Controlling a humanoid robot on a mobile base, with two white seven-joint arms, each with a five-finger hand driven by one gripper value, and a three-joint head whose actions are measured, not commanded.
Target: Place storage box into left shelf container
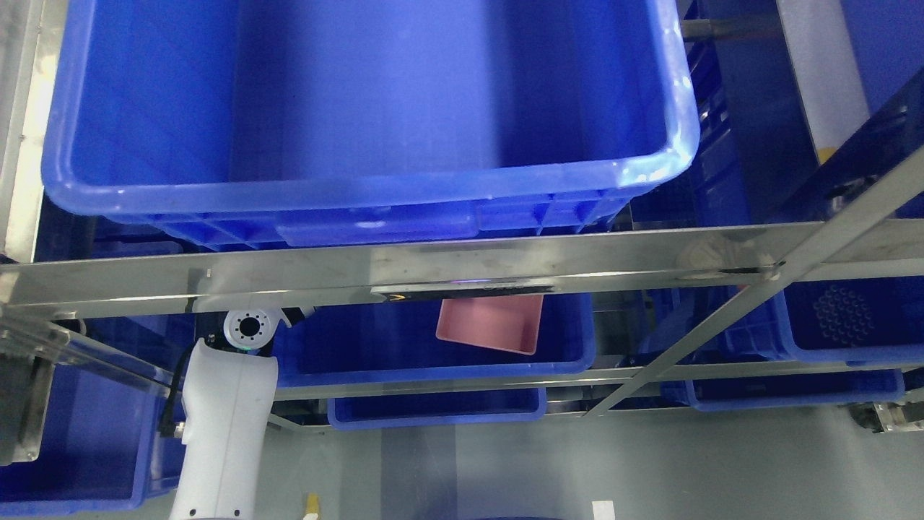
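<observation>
Lower left of the frame: one blue bin (pixel 72 462), cut off by the edge, parked on a low tier. Just right of it, one white left arm (pixel 225 426), rising from the bottom edge towards the steel rail (pixel 462 263). Ends at a round wrist joint just under that rail. Hand itself hidden, so cannot tell whether fingers are spread, curled or gripping. Probably angled this way to reach into the middle tier from below the rail. No right arm anywhere in view.

Upper half, left to centre: one big top bin (pixel 361 195), nothing seen in it, seated on the rail.

Centre, below the rail: one middle bin (pixel 433 361), holding one pink box (pixel 494 325). Lies tilted on the bin floor, top edge tucked under the rail, well apart from the wrist. Looks set down rather than held, so the placing seems done or nearly so, if this is the container meant. Beneath it, one more low bin (pixel 433 415).

Right side: one diagonal brace (pixel 722 318) stiffening the frame, two further bins (pixel 830 339) stacked by tier.

Count: at least six blue bins, one pink box, one arm.
</observation>
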